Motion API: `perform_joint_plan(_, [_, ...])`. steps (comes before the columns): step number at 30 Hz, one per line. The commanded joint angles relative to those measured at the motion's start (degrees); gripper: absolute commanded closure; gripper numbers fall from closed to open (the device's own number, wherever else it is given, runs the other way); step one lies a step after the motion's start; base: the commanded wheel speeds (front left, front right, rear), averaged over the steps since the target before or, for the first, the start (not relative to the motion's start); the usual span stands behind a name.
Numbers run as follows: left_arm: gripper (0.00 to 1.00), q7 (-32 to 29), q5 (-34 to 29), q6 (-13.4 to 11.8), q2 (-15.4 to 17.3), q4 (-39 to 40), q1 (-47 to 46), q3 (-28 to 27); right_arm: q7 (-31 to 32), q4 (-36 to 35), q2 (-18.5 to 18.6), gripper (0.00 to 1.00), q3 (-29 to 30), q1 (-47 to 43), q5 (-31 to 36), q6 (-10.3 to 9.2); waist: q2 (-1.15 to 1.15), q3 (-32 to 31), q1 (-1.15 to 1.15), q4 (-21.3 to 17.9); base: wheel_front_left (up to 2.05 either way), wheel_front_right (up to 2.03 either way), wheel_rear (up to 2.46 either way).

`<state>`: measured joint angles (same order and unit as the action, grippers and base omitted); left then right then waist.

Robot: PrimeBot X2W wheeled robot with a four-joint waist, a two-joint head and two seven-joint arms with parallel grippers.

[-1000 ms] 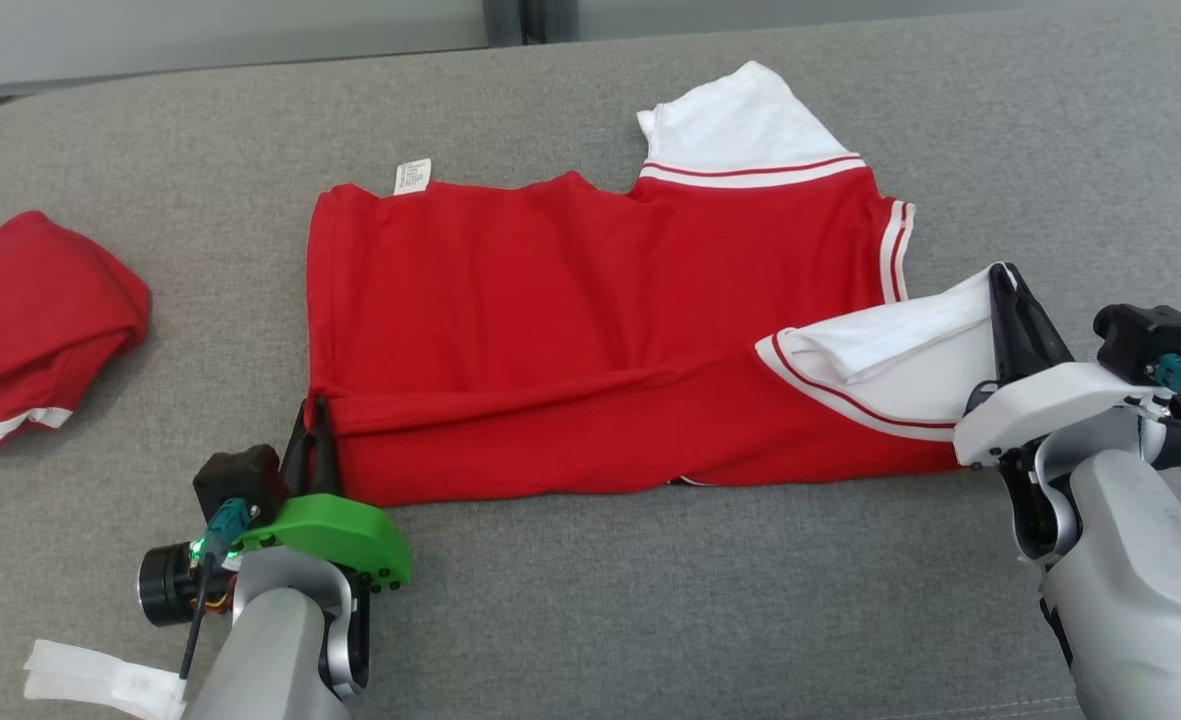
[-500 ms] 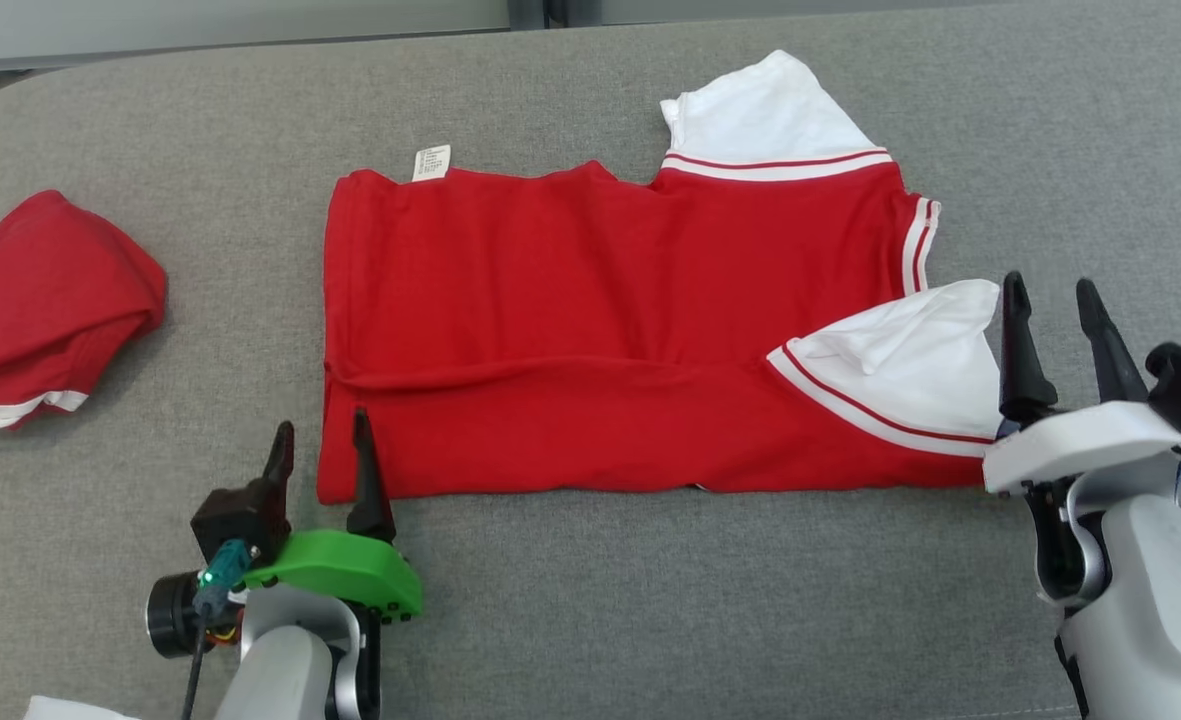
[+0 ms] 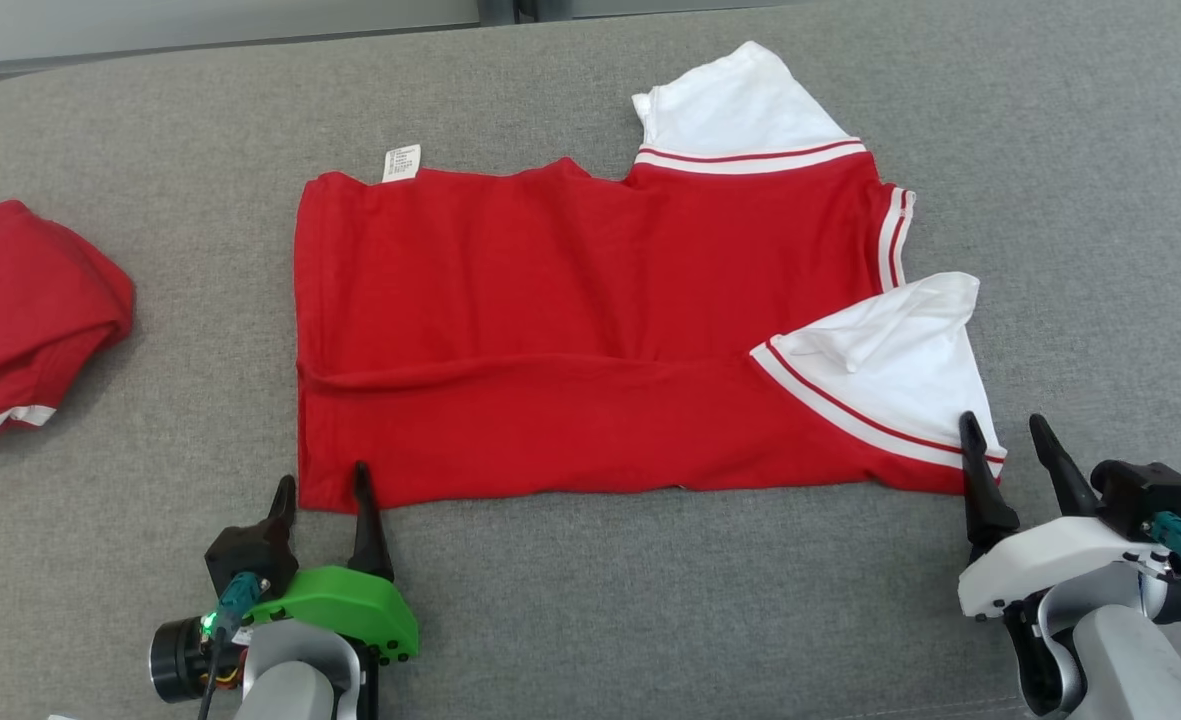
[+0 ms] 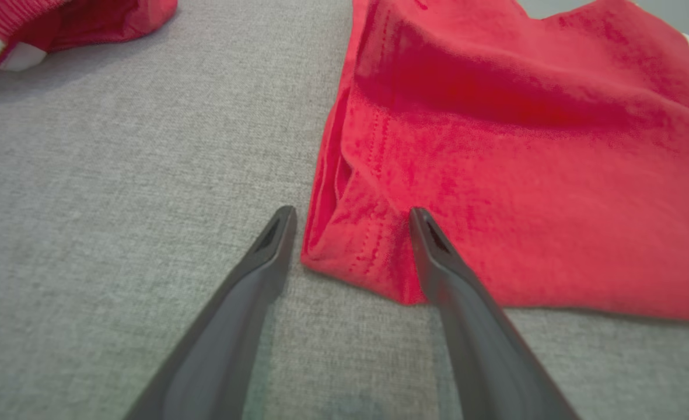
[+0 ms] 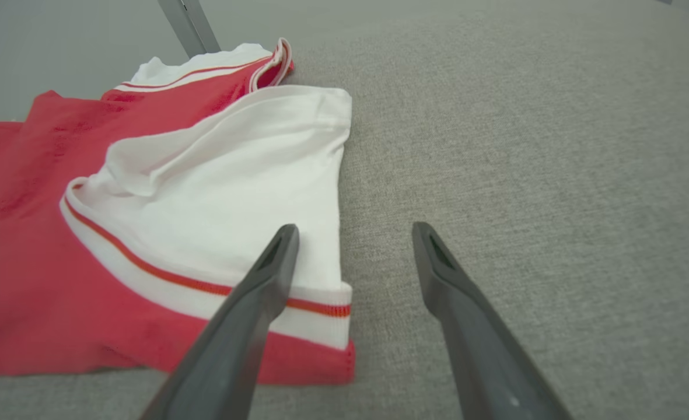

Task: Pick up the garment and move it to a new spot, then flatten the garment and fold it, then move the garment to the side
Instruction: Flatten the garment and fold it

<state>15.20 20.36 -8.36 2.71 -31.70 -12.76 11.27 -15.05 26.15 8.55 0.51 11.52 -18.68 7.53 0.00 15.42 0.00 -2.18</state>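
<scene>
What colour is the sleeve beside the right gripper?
White fabric sleeve with thin red stripe; best in right wrist view.

The grey, fabric-covered tabletop [image 3: 590, 620] carries a red garment [image 3: 570, 330] spread flat at its middle. The garment's near edge is folded over, with a white far sleeve [image 3: 740, 105] and a white near sleeve [image 3: 890, 370] at the right. A crumpled red bundle [image 3: 30, 290] lies well apart at the left.
</scene>
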Motion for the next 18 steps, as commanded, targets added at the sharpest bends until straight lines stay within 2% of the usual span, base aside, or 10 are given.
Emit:
perform_joint_plan(1, [0.0, -0.1, -0.41, -0.18, 0.35, -0.57, -0.45, -0.17, -0.17, 0.84, 0.03, 0.0, -0.29, 0.66, 0.17, -0.09, 0.0, 0.36, 0.0, -0.03, 0.0, 0.0, 0.0])
perform_joint_plan(11, [0.0, -0.31, 0.63, 0.14, 0.35, -2.5, -0.96, 0.76, -0.17, 2.58, 1.22, 0.0, -5.24, 1.93, -1.3, -0.09, 0.0, 1.58, 0.0, 0.79, 0.0, 0.0, 0.0])
perform_joint_plan(12, [0.06, -0.31, 0.75, 0.29, 0.35, -2.67, -0.98, 0.9, -0.16, 3.06, 1.58, 0.0, -5.93, 1.72, -1.6, -0.09, 0.0, 1.62, 0.0, 0.82, 0.0, 0.0, 0.0])
perform_joint_plan(13, [0.51, -0.32, 0.99, 0.81, 0.35, -3.14, -0.97, 1.21, -0.08, 3.65, 1.94, 0.0, -6.97, 1.58, -2.11, -0.09, 0.0, 1.64, 0.0, 0.84, 0.0, 0.0, 0.0])
perform_joint_plan(14, [0.74, -0.39, 1.04, 1.09, 0.32, -3.45, -0.92, 1.57, -0.02, 4.19, 2.2, 0.73, -7.75, 1.53, -2.38, -0.09, 0.0, 1.64, 0.0, 0.85, 0.0, 0.0, 0.0])
perform_joint_plan(15, [0.88, -0.43, 1.34, 1.53, 0.3, -3.8, -0.98, 2.07, -0.02, 4.84, 2.34, 1.0, -8.55, 1.59, -2.98, -0.09, 0.0, 1.67, 0.0, 0.83, 0.0, 0.0, 0.0])
perform_joint_plan(16, [1.0, -0.5, 1.42, 1.92, 0.29, -4.02, -1.04, 2.48, 0.03, 5.27, 2.47, 1.0, -8.96, 1.73, -3.44, -0.09, 0.0, 1.67, 0.0, 0.82, 0.0, 0.0, 0.0])
perform_joint_plan(18, [1.0, -0.5, 1.58, 2.44, 0.23, -4.1, -1.28, 3.11, 0.03, 5.6, 2.98, 1.0, -9.44, 1.98, -4.13, -0.09, 0.0, 1.62, 0.0, 0.83, 0.0, 0.0, 0.0])
